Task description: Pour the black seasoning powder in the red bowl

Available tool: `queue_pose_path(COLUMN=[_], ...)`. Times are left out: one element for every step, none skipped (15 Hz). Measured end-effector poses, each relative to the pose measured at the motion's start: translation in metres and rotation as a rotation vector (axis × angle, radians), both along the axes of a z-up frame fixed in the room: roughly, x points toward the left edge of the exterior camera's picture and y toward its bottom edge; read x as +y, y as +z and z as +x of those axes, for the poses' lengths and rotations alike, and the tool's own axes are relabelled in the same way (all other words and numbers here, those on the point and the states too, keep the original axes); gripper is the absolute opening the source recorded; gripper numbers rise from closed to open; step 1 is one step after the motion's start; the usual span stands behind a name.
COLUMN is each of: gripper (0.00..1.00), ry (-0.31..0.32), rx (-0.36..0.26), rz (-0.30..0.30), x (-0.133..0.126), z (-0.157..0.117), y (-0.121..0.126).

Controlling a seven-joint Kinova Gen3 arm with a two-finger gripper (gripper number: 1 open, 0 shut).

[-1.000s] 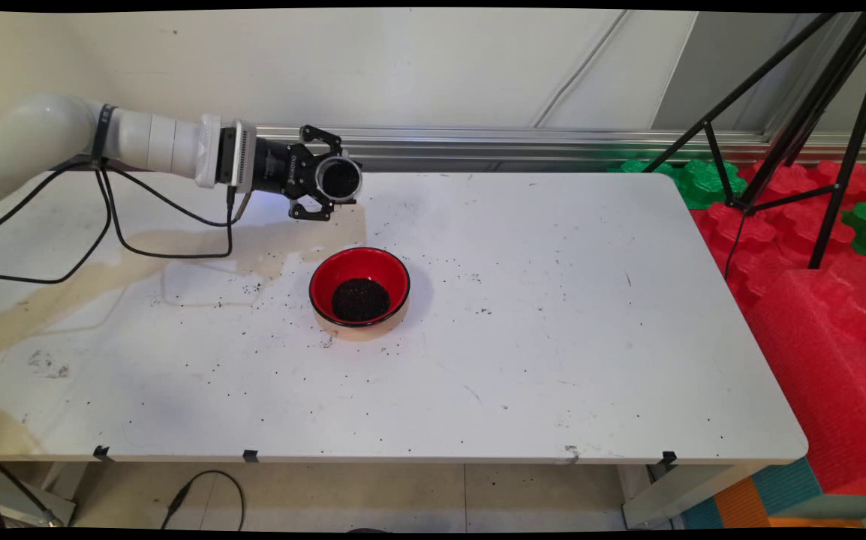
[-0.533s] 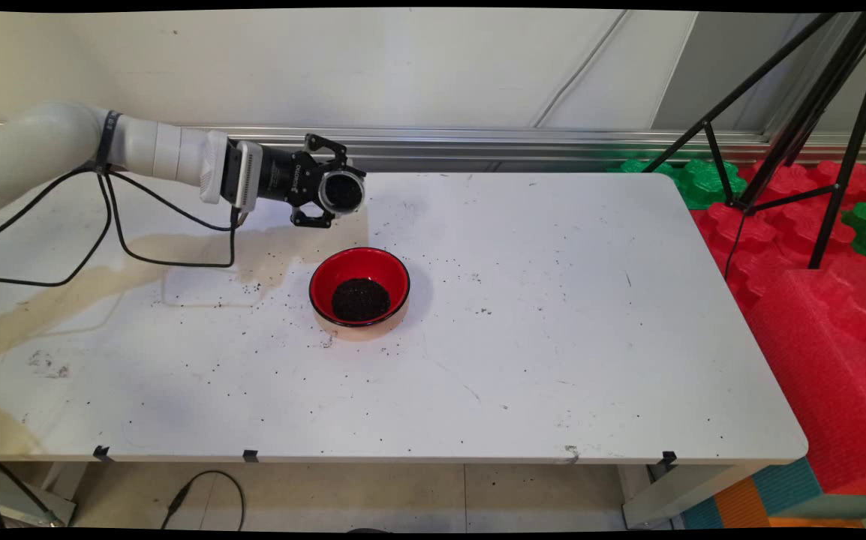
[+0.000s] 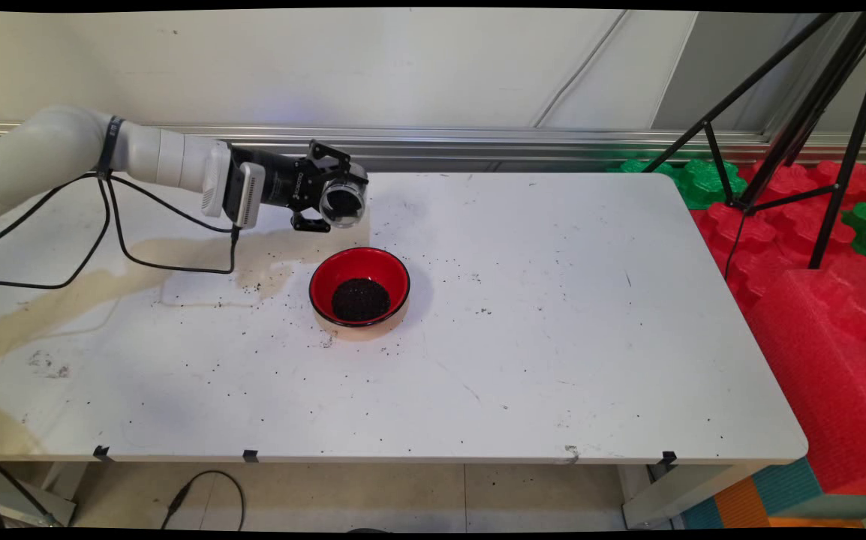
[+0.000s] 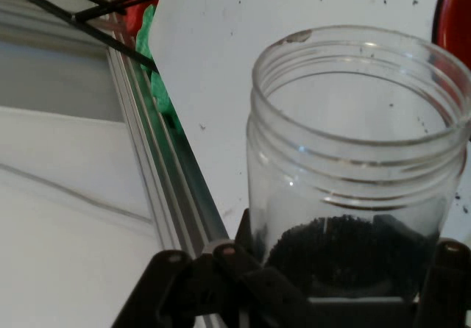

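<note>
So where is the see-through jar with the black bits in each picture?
Main view: the jar is upper left of middle, tipped on its side in the claw, just above the red bowl.
Hand view: the jar fills the right half, mouth upward, black bits at its bottom.
Shared landmark: the red bowl, seen in the hand view as a red sliver at the top right edge.

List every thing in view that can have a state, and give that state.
claw: shut on the jar, held above the table behind the bowl.
jar: clear, lidless, tipped on its side, dark grains at its base.
bowl: red, upright on the table, dark grains inside.
table: white, stained, strewn with loose grains.
</note>
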State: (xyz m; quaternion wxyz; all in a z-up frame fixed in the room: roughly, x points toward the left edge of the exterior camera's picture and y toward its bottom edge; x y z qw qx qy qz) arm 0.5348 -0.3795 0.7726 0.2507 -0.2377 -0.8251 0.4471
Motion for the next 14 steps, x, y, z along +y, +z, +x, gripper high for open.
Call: queue_pose_path(gripper=[0.00, 0.00, 0.00, 0.00, 0.00, 0.00, 0.00, 0.00, 0.00, 0.00, 0.00, 0.00, 0.00, 0.00], ry=[-0.009, -0.015, -0.024, -0.031, -0.041, -0.048, -0.058, -0.069, -0.081, -0.092, -0.101, -0.111, -0.121, -0.127], rx=[-0.015, -0.025, -0.039, -0.050, -0.065, -0.075, -0.089, -0.106, -0.121, -0.137, -0.149, -0.163, -0.175, -0.183], rz=[-0.015, -0.026, -0.042, -0.053, -0.070, -0.081, -0.097, -0.115, -0.133, -0.150, -0.165, -0.182, -0.197, -0.207], x=[0.0006, 0.0009, 0.0014, 0.0018, 0.0025, 0.0029, 0.0038, 0.0046, 0.0054, 0.0063, 0.0070, 0.0077, 0.0083, 0.0087], z=[-0.0005, -0.0009, -0.0013, -0.0016, -0.0020, -0.0023, -0.0026, -0.0030, -0.0034, -0.0037, -0.0040, -0.0044, -0.0048, -0.0050], y=[-0.0003, -0.0005, -0.0006, -0.0006, -0.0006, -0.0006, -0.0006, -0.0006, -0.0005, -0.0003, -0.0001, 0.0003, 0.0007, 0.0010])
